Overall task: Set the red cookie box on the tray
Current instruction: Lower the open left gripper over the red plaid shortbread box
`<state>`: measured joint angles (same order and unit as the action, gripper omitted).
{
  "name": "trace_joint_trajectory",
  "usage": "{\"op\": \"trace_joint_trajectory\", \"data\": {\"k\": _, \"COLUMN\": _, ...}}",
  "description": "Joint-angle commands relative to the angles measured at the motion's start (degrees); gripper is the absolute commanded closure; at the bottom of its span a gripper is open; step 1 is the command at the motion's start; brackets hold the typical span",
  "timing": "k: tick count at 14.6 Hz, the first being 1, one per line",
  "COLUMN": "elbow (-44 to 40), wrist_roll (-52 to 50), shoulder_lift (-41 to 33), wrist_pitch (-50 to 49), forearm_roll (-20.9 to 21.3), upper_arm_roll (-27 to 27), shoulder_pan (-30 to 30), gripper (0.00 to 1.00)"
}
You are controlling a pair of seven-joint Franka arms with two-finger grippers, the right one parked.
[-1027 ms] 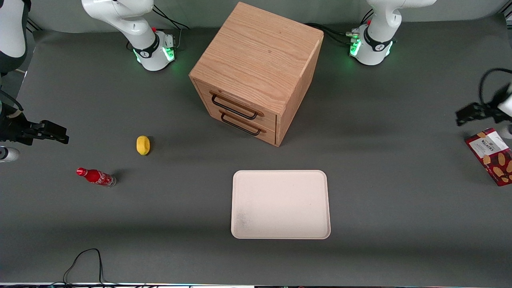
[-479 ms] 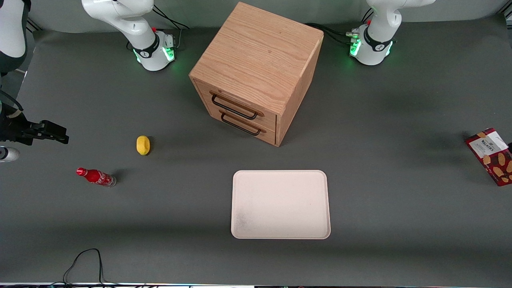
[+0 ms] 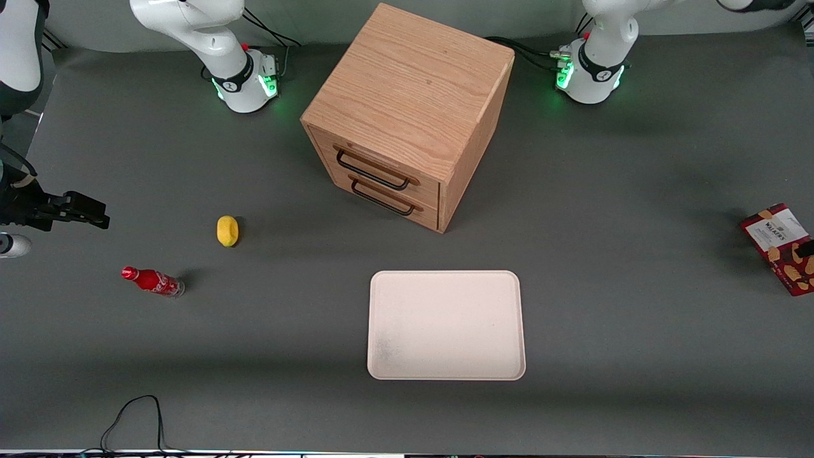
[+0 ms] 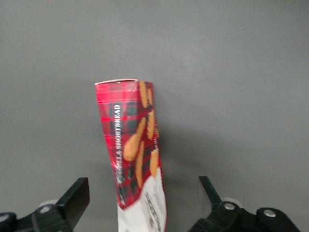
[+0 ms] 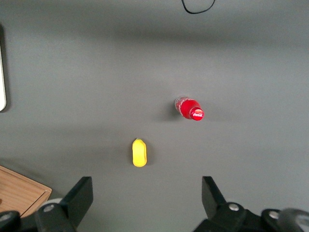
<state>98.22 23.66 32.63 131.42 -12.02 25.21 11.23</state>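
The red cookie box stands on its narrow edge on the grey table, at the working arm's end and at the frame's edge in the front view. In the left wrist view the box shows edge-on, with red tartan, cookie pictures and a white label. My left gripper is open above it, with one finger on each side of the carton and a gap to both. The pale cream-pink tray lies empty at the table's middle, nearer the front camera than the cabinet.
A wooden drawer cabinet stands at the table's middle, farther from the camera than the tray. A yellow lemon-like object and a small red soda bottle lie toward the parked arm's end. A black cable loops at the near edge.
My left gripper was in the front view beside the box one second ago. It has since moved out past the frame's edge. The box has not moved.
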Motion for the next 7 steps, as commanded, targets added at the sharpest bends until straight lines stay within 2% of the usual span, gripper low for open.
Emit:
{"op": "trace_joint_trajectory", "data": {"k": 1, "elbow": -1.98, "wrist_roll": 2.18, "shoulder_lift": 3.57, "wrist_pitch": 1.46, "forearm_roll": -1.43, "upper_arm_roll": 0.19, "shoulder_pan": 1.25, "gripper": 0.00}}
{"op": "trace_joint_trajectory", "data": {"k": 3, "elbow": -1.98, "wrist_roll": 2.27, "shoulder_lift": 5.42, "wrist_pitch": 2.00, "forearm_roll": -2.66, "upper_arm_roll": 0.19, "shoulder_pan": 1.43, "gripper": 0.04}}
{"op": "trace_joint_trajectory", "data": {"k": 4, "elbow": -1.89, "wrist_roll": 2.27, "shoulder_lift": 6.04, "wrist_pitch": 2.00, "forearm_roll": -2.84, "upper_arm_roll": 0.19, "shoulder_pan": 1.43, "gripper": 0.26}}
{"op": "trace_joint_trajectory", "data": {"k": 6, "elbow": -1.80, "wrist_roll": 2.18, "shoulder_lift": 6.48, "wrist_pitch": 1.82, "forearm_roll": -2.92, "upper_arm_roll": 0.19, "shoulder_pan": 1.61, "gripper": 0.93}}
{"op": "trace_joint_trajectory", "data": {"k": 7, "elbow": -1.80, "wrist_roll": 1.92, "shoulder_lift": 6.48, "wrist_pitch": 1.73, "forearm_roll": -2.75, "upper_arm_roll": 0.19, "shoulder_pan": 1.34, "gripper": 1.00}}
